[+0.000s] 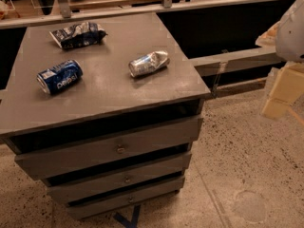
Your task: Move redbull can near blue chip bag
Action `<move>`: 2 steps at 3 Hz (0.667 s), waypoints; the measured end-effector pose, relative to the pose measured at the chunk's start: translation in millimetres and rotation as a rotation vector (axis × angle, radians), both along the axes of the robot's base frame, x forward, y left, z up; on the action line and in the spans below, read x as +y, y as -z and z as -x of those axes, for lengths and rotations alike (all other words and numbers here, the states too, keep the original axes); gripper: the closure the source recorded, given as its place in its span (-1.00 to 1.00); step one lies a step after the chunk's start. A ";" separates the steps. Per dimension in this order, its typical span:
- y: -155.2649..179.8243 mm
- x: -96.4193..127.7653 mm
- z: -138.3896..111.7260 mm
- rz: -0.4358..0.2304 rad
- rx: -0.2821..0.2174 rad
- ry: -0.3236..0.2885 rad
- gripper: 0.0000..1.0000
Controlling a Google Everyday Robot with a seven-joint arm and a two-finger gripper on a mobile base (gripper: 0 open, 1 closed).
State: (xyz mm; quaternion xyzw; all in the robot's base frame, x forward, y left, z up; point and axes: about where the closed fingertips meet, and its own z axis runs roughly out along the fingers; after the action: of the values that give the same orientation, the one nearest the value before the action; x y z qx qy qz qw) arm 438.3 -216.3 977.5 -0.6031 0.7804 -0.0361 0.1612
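Redbull can lies on its side at centre frame on the grey cabinet top, well apart from the blue chip bag at upper left. Gripper hangs at the right edge, beside the cabinet; whether spread or pressed together, I cannot tell.

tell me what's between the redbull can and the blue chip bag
Only bare cabinet top, in the camera view; the Pepsi can lies off that line. The claw hangs right of that top.

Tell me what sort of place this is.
Probably a robot test area in a lab or office: a grey drawer cabinet on a speckled floor with blue tape, a redbull can lying on top. The gripper hangs at the right, off the cabinet.
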 end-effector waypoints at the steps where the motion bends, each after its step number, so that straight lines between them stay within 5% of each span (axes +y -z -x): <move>1: 0.0 0.0 0.0 0.000 0.000 0.000 -1.00; 2: -9.6 8.5 -9.7 -0.008 -0.024 -0.044 -1.00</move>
State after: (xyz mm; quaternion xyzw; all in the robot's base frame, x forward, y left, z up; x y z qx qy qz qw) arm 448.0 -207.8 987.2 -0.6190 0.7651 -0.0367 0.1734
